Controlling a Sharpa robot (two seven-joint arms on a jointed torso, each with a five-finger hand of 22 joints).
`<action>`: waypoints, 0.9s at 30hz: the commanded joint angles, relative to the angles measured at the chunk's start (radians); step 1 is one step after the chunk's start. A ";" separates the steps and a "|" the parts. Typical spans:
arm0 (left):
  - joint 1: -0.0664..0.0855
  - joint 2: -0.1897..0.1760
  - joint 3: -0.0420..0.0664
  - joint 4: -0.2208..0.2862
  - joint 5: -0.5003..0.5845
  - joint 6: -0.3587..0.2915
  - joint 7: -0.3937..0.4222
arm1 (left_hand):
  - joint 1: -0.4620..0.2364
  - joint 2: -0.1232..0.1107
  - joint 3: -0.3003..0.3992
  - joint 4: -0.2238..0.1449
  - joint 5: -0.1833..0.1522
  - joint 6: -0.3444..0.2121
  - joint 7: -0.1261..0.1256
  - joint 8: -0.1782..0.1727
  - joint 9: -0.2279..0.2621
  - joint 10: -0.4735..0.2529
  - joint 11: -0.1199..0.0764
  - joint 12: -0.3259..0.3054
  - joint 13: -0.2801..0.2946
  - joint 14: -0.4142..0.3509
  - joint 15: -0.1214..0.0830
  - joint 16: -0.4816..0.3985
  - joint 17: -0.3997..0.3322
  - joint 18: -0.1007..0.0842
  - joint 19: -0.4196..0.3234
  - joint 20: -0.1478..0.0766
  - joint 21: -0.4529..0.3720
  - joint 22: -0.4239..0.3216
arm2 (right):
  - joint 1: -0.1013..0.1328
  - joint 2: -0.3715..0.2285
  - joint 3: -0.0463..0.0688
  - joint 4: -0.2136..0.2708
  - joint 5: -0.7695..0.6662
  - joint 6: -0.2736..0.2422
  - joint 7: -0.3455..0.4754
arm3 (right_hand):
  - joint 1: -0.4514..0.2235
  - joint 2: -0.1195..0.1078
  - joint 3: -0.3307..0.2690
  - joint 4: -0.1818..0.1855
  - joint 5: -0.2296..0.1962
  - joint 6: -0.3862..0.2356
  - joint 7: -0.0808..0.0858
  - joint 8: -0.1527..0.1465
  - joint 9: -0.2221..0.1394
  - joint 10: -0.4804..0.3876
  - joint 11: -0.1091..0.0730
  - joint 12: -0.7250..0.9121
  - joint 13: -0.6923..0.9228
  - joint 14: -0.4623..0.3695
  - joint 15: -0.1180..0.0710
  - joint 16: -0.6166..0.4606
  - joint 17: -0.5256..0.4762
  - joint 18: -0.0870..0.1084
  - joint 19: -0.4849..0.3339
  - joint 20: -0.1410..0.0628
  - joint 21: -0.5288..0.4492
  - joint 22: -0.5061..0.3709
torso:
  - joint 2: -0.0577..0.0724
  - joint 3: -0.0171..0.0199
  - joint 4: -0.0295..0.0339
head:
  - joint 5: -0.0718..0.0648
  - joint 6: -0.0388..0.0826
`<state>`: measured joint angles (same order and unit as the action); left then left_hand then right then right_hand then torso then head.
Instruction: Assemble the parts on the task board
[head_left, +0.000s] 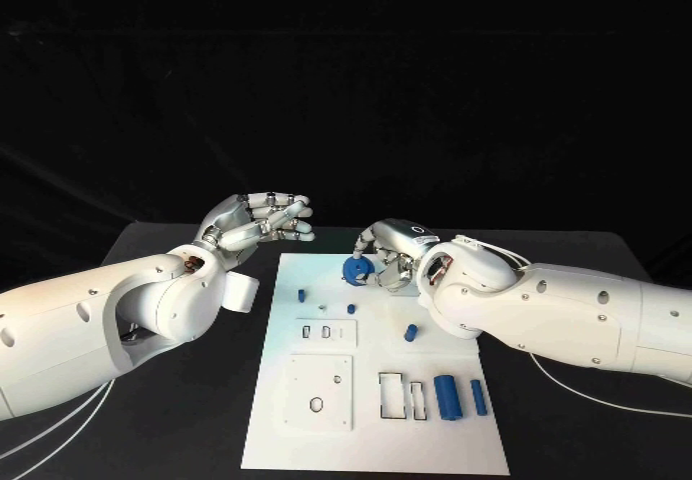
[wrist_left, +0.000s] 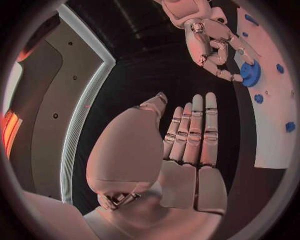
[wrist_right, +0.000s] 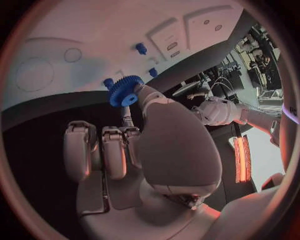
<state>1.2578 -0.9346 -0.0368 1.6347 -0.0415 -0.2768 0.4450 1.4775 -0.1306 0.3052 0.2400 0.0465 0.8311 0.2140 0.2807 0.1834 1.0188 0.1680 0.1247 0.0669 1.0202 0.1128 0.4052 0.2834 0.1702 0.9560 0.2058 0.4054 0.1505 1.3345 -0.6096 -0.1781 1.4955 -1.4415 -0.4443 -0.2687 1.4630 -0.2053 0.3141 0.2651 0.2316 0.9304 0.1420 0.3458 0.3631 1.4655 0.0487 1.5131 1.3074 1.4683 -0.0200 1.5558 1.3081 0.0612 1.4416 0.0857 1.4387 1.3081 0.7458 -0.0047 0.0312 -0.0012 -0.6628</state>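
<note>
The right hand (wrist_right: 150, 150) holds a blue gear (wrist_right: 125, 90) at its fingertips, thumb against the gear's toothed rim. The gear sits tilted above the edge of the white task board (wrist_right: 81, 40), with a light hole at its hub. The other fingers (wrist_right: 114, 150) are curled in beside the palm. On the task board a small blue peg (wrist_right: 141, 48) stands near a raised white block with a slot (wrist_right: 167, 37), and another small blue part (wrist_right: 153, 72) lies close to the board's edge. Faint round outlines (wrist_right: 34, 74) mark the board's surface. Beyond the black table (wrist_right: 37, 130), the left hand (wrist_right: 215, 111) hangs with its fingers gathered, holding nothing.
</note>
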 joint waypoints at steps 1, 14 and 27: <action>0.001 0.004 0.001 0.001 0.003 0.022 0.004 | 0.005 -0.003 0.006 0.000 0.004 0.006 0.016 -0.004 -0.001 0.007 0.003 -0.005 0.000 -0.006 0.001 -0.004 0.001 0.012 0.005 0.005 0.000 -0.001 | -0.002 0.032 -0.001 -0.021 -0.075 0.004 -0.059 | -0.013 -0.003 0.013 -0.001 0.003 0.024 -0.021 -0.006 0.009 0.056 -0.009 0.001 0.189 0.094 -0.006 0.006 0.223 -0.012 0.004 -0.003 0.001 0.078 | 0.001 -0.0010 0.0009 | 0.000 0.003; 0.001 0.005 0.001 0.006 0.003 0.024 0.002 | 0.004 -0.003 0.009 0.000 0.004 0.008 0.015 -0.005 -0.002 0.011 0.002 -0.010 0.000 -0.005 0.000 -0.005 0.005 0.012 0.006 0.005 0.000 -0.002 | -0.028 0.117 -0.005 -0.099 -0.088 0.030 -0.083 | -0.013 -0.005 0.017 -0.002 0.003 0.023 -0.021 -0.007 0.009 0.056 -0.009 0.000 0.188 0.094 -0.006 0.005 0.221 -0.011 0.003 -0.003 0.000 0.075 | 0.005 -0.0010 0.0027 | 0.002 -0.001; 0.001 0.002 0.001 0.010 0.003 0.023 0.001 | 0.004 -0.003 0.009 0.000 0.004 0.008 0.015 -0.005 -0.002 0.011 0.002 -0.010 0.000 -0.005 0.000 -0.005 0.005 0.012 0.006 0.005 0.000 -0.002 | -0.037 0.140 -0.007 -0.135 -0.088 0.053 -0.085 | -0.019 -0.012 0.026 -0.003 0.002 0.020 -0.019 -0.013 0.009 0.055 -0.007 -0.001 0.187 0.094 -0.005 0.005 0.220 -0.011 0.001 -0.003 -0.003 0.073 | 0.002 -0.0001 0.0002 | 0.009 -0.011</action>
<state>1.2580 -0.9337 -0.0369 1.6412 -0.0413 -0.2717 0.4412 1.4775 -0.1305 0.3109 0.2399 0.0465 0.8311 0.2140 0.2807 0.1822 1.0226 0.1717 0.1182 0.0669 1.0202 0.1127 0.4053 0.2875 0.1702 0.9560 0.2058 0.4054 0.1490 1.2977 -0.4711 -0.1845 1.3627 -1.5118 -0.4151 -0.3438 1.4509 -0.2148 0.3331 0.2622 0.2309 0.9338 0.1378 0.3274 0.3632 1.4655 0.0488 1.5131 1.3078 1.4683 -0.0199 1.5558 1.3078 0.0612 1.4415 0.0858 1.4386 1.3077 0.7486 -0.0054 0.0320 0.0070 -0.6727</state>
